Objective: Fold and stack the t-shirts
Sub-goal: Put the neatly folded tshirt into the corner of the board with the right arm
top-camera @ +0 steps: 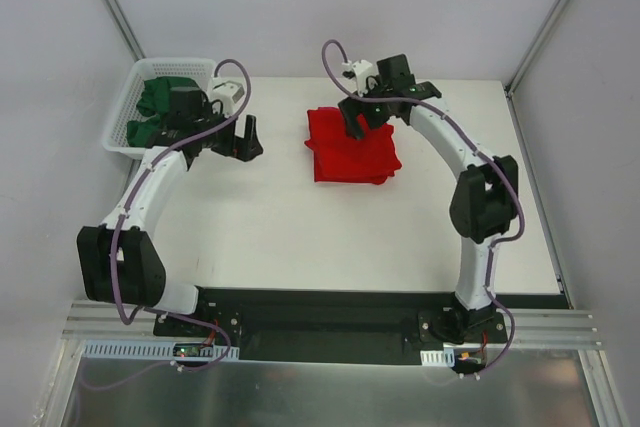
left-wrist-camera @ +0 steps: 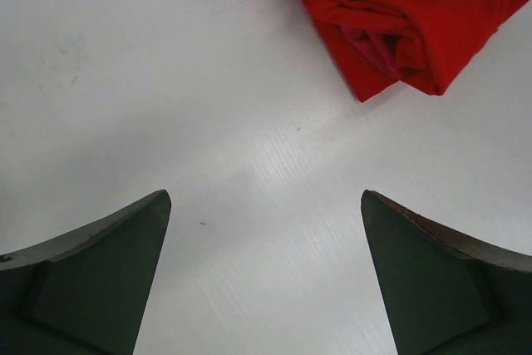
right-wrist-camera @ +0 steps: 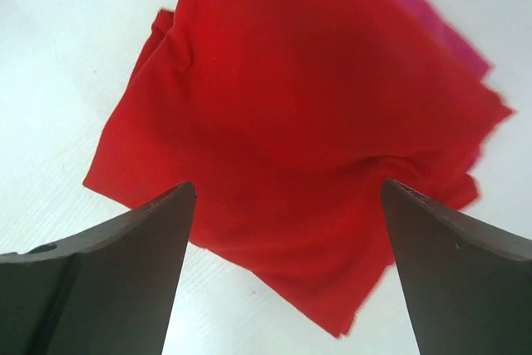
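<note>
A folded bright red t-shirt (top-camera: 350,152) lies on the white table (top-camera: 300,237), right of centre toward the back. A magenta-pink t-shirt (right-wrist-camera: 432,27) lies under it, showing only at one edge and inside the fold (left-wrist-camera: 374,46). Dark green t-shirts (top-camera: 158,97) sit bunched in the white basket (top-camera: 120,127) at the back left. My left gripper (top-camera: 240,139) hovers open over bare table between the basket and the red t-shirt (left-wrist-camera: 416,6), with nothing between its fingers (left-wrist-camera: 264,197). My right gripper (top-camera: 358,119) hangs open above the back edge of the red t-shirt (right-wrist-camera: 283,97), holding nothing (right-wrist-camera: 287,184).
The basket stands at the table's back left corner, right behind my left wrist. Grey walls enclose the table at the back and on both sides. The arm bases sit on a black rail (top-camera: 320,312) at the near edge.
</note>
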Available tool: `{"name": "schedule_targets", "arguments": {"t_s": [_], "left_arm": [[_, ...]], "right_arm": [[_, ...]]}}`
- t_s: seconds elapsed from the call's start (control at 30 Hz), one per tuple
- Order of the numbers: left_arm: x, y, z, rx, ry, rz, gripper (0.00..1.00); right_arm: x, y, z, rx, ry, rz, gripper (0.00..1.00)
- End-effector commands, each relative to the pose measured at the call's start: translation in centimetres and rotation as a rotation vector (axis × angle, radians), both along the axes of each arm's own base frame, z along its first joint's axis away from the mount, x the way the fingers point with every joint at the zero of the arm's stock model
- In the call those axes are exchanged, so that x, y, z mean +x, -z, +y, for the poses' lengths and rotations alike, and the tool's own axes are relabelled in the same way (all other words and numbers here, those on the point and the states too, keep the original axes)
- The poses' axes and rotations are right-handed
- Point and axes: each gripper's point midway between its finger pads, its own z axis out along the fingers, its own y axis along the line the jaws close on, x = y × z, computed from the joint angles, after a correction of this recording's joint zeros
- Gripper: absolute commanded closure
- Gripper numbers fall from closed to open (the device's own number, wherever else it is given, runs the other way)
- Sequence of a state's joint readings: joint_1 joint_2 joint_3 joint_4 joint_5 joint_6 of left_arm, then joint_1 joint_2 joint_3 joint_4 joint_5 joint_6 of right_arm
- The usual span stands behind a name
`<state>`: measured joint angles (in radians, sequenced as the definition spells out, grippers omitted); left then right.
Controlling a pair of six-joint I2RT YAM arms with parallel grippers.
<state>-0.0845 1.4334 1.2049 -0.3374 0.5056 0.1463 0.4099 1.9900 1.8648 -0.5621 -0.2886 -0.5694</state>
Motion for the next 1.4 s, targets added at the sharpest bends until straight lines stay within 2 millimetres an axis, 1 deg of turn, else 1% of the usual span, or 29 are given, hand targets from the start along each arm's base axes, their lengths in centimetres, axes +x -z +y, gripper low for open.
{"name": "schedule_targets", "arguments": {"t_s": [0.0,0.03,0.07,0.13,0.17,0.2,0.23,0.37,0.4,0.47,0.5,0.67,0.73,0.8,0.83,0.87,0.97,1.03,1.07,1.1,1.17,1.2,1.27,1.37], "left_arm": [[-0.4,-1.4,3.8,0.059,-0.100,-0.072,0.01],[-0.7,-0.9,4.3,0.076,-0.112,-0.068,0.01],[-1.0,-1.3,4.5,0.087,-0.112,-0.083,0.00],[-1.7,-0.9,4.8,0.114,-0.106,-0.088,0.01],[-2.0,-0.9,5.7,0.124,-0.127,-0.083,0.01],[-2.3,-0.5,5.9,0.133,-0.126,-0.077,0.01],[-2.5,-0.4,6.0,0.137,-0.127,-0.077,0.01],[-3.3,0.5,6.2,0.146,-0.127,-0.057,0.01],[-3.6,0.9,6.2,0.147,-0.122,-0.048,0.01],[-3.8,1.2,6.2,0.150,-0.119,-0.043,0.01],[-4.0,1.5,6.2,0.149,-0.119,-0.034,0.01],[-4.3,1.7,6.1,0.152,-0.115,-0.032,0.01],[-4.4,1.7,6.1,0.149,-0.115,-0.030,0.01],[-4.5,1.7,6.1,0.146,-0.117,-0.026,0.01],[-4.5,1.8,6.0,0.145,-0.115,-0.025,0.01],[-4.6,1.7,6.1,0.144,-0.115,-0.026,0.01],[-4.7,1.9,6.0,0.141,-0.113,-0.022,0.01],[-4.8,1.9,5.9,0.135,-0.113,-0.019,0.01],[-4.9,1.9,5.8,0.127,-0.110,-0.019,0.01],[-4.9,2.0,5.7,0.126,-0.109,-0.016,0.01],[-5.0,1.9,5.7,0.122,-0.108,-0.018,0.01],[-5.0,2.0,5.7,0.124,-0.109,-0.016,0.01],[-5.1,2.0,5.6,0.121,-0.107,-0.014,0.01],[-5.3,2.2,5.6,0.119,-0.102,-0.013,0.01]], "right_arm": [[-0.6,0.6,3.1,0.047,-0.103,0.030,0.04],[-0.4,1.4,3.4,0.044,-0.108,0.039,0.04],[-0.3,1.6,3.7,0.044,-0.114,0.042,0.04],[-0.2,1.4,4.4,0.043,-0.132,0.030,0.04],[0.0,1.8,4.6,0.044,-0.137,0.032,0.04],[0.0,1.7,5.0,0.042,-0.145,0.027,0.04],[0.3,1.3,5.3,0.040,-0.147,0.010,0.04],[0.4,2.2,6.0,0.000,-0.161,-0.007,0.03],[0.3,2.8,6.5,-0.014,-0.175,-0.009,0.03],[0.0,4.0,6.6,-0.047,-0.193,-0.008,0.03],[-0.3,4.7,7.2,-0.057,-0.212,-0.006,0.03],[-1.3,8.1,7.8,-0.126,-0.250,0.036,0.03],[-1.3,9.5,7.7,-0.151,-0.249,0.055,0.03],[-1.6,10.3,7.6,-0.170,-0.255,0.072,0.04],[-1.4,10.6,7.4,-0.191,-0.248,0.069,0.04],[-1.8,11.7,7.1,-0.215,-0.254,0.096,0.04],[-2.0,12.6,6.5,-0.257,-0.251,0.113,0.04],[-2.0,12.8,6.0,-0.273,-0.237,0.111,0.04],[-1.5,12.3,5.8,-0.265,-0.222,0.092,0.04],[-1.3,11.2,5.7,-0.252,-0.211,0.070,0.04],[-0.6,10.1,5.1,-0.251,-0.169,0.038,0.04],[-0.2,9.1,4.9,-0.246,-0.153,0.019,0.04],[1.0,7.5,4.0,-0.242,-0.091,-0.017,0.04],[2.7,5.9,2.3,-0.246,-0.003,-0.057,0.04]]}}
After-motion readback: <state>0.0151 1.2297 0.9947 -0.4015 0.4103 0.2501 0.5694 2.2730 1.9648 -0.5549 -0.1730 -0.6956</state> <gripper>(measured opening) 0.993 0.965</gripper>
